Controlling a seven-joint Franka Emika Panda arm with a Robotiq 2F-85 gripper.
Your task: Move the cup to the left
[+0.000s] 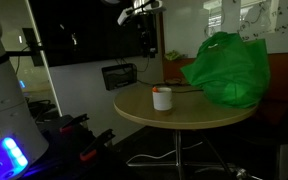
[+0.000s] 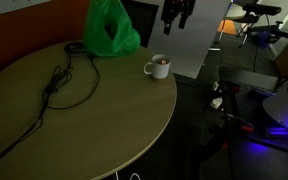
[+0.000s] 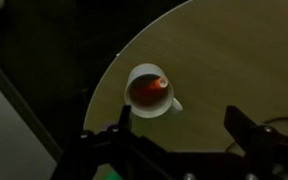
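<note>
— How is the pincer [image 3: 177,116] held?

— It is seen spread wide in the wrist view, with nothing gripped between its fingers [image 3: 119,125]. In both exterior views it is hung high above the table [image 1: 184,120], touching nothing.

— And where is the cup [image 3: 149,92] found?

— It is seen below the pincer and apart from it, upright on the round tabletop and close to the rim. Something dark and reddish is seen inside it.

— What else is laid on the table?

— A big green bag [image 1: 227,68] is set near the cup, not touching it. In an exterior view a black cable [image 2: 64,85] is strung across the wood, well apart from the cup.
</note>
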